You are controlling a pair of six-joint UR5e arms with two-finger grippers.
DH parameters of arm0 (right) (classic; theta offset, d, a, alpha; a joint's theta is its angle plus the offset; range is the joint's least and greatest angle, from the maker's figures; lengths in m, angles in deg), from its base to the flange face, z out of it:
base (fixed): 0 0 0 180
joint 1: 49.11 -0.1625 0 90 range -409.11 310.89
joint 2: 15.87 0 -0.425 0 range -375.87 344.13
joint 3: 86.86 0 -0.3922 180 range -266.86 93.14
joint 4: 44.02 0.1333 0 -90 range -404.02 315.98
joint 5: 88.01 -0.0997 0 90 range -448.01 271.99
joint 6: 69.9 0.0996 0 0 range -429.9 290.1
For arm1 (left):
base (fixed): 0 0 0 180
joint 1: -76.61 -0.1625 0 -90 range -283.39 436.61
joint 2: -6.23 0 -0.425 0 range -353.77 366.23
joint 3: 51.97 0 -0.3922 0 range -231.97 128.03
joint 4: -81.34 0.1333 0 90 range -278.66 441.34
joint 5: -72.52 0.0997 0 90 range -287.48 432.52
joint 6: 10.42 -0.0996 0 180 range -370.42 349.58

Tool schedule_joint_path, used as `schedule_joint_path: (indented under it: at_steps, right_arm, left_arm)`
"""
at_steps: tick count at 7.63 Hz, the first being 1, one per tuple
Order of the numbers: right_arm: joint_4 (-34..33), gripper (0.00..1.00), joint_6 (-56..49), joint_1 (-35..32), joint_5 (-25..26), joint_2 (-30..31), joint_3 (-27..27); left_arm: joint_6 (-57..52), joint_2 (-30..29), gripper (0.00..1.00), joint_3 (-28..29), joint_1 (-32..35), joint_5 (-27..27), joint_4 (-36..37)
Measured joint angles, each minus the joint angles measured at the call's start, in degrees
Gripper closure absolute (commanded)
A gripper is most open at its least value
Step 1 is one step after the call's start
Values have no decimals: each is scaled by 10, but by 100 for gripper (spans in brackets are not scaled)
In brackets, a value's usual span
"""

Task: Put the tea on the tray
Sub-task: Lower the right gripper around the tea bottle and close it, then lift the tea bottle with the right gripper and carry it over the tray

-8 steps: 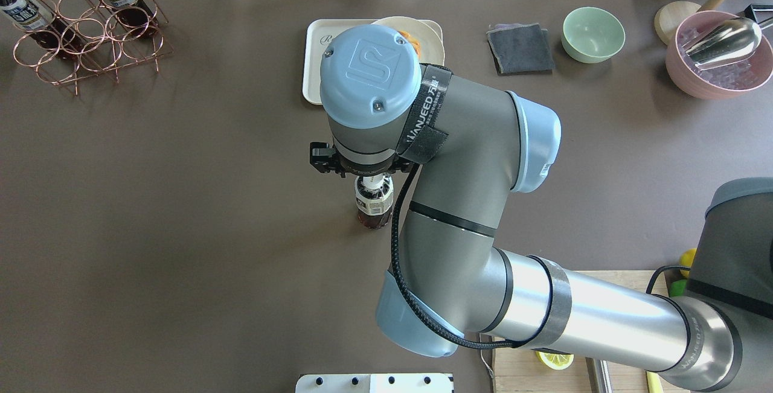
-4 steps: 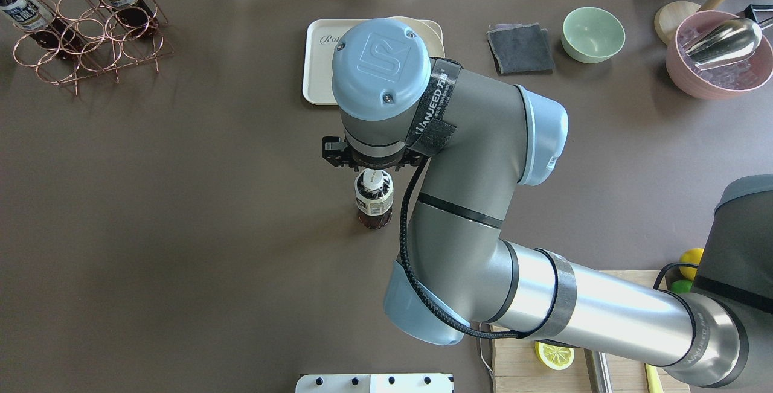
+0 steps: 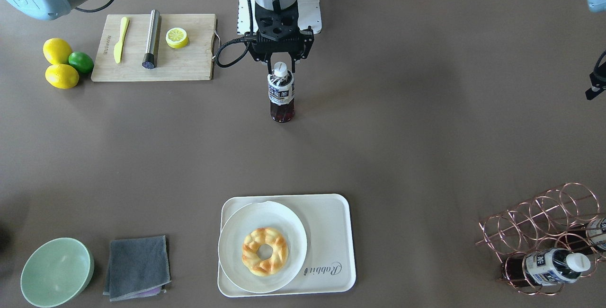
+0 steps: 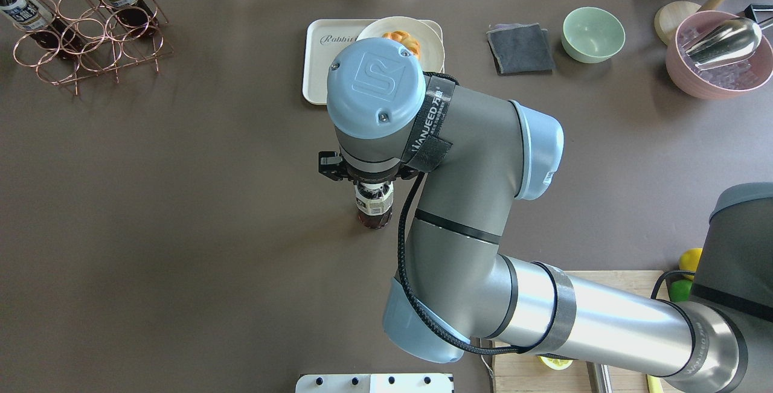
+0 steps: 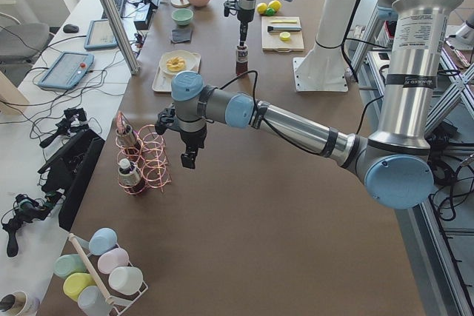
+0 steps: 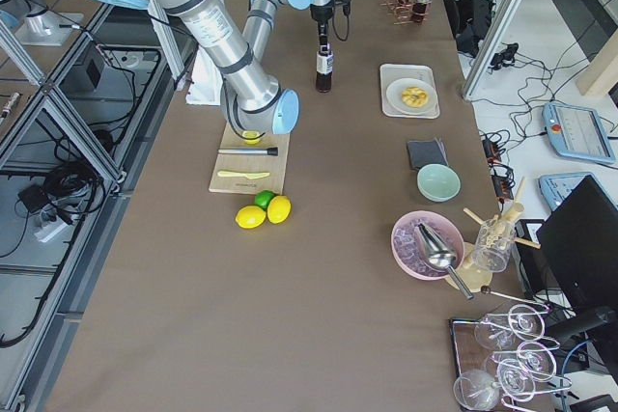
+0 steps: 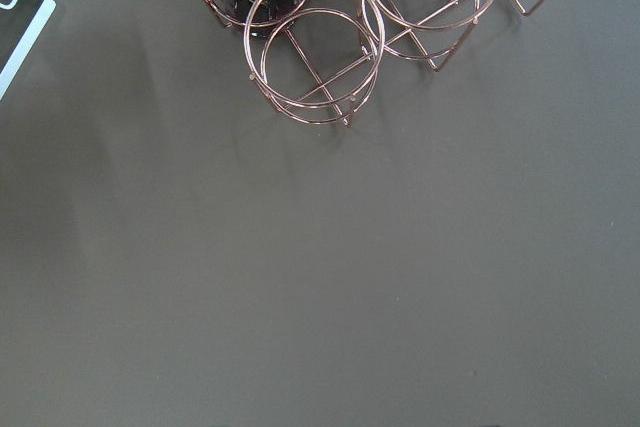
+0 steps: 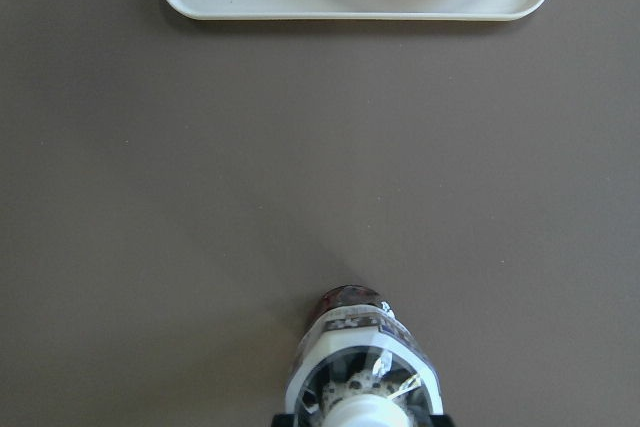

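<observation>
Now, grasp step: right pincer [image 3: 282, 66] spread open astride tea [image 3: 281, 95] cap, not yet clenched. Nxt: clench, lift, carry to tray [image 3: 331, 223], free part by plate [image 3: 229, 246].

The tray [image 4: 317, 73] reads "Rabbit"; the arm strap [image 4: 430, 124] "WANJEED".

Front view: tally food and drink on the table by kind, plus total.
Tea bottles: 3
Lemons: 2
Lime: 1
Lemon half: 1
Donut: 1
Total: 8
</observation>
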Motion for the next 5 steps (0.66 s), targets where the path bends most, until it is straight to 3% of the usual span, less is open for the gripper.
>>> schedule_joint_path:
  at_steps: [3, 4, 5]
  right_arm:
    - [0, 49, -2, -6, 1, 1, 2]
    - [1, 68, 0, -2, 2, 1, 3]
    - [1, 98, 1, 1, 2, 1, 2]
  left_arm:
    - [-1, 4, 13, -1, 0, 0, -1]
    - [0, 4, 13, -1, 0, 0, -1]
    - [0, 4, 13, -1, 0, 0, -1]
